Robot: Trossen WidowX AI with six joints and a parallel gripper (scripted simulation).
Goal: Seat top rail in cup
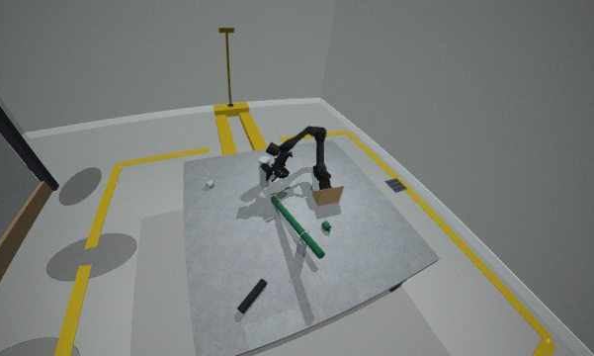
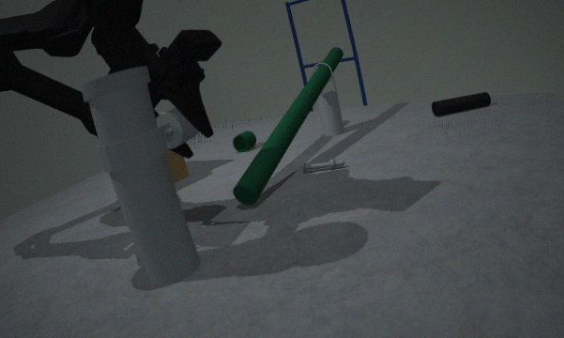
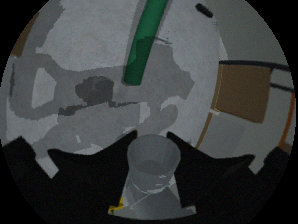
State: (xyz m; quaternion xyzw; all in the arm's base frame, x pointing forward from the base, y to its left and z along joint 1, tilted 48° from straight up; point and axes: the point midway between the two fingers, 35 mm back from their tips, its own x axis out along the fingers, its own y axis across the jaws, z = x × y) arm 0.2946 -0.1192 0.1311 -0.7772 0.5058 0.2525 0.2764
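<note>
Got end effector point(image 1: 276, 177) point(image 2: 200, 145) point(image 3: 152, 133) partway closed, clamped on rail-end cup point(image 2: 180, 128) point(image 3: 154, 157) beside big post point(image 1: 263, 180) point(image 2: 150, 202). See green top rail point(image 1: 297, 225) point(image 2: 291, 127) point(image 3: 145, 42) sloping through loop cap point(image 1: 302, 233) point(image 2: 334, 81) — cut end low over tabletop point(image 1: 217, 237) point(image 2: 357, 291) point(image 3: 75, 30), apart from cup — not seated.

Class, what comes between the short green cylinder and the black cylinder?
The green rail and the small post supporting it; the top and exterior views show both.

workshop-like room | yellow floor lines point(image 1: 106, 203) | floor grate point(image 1: 395, 185) | worktable point(image 1: 217, 237)
</note>
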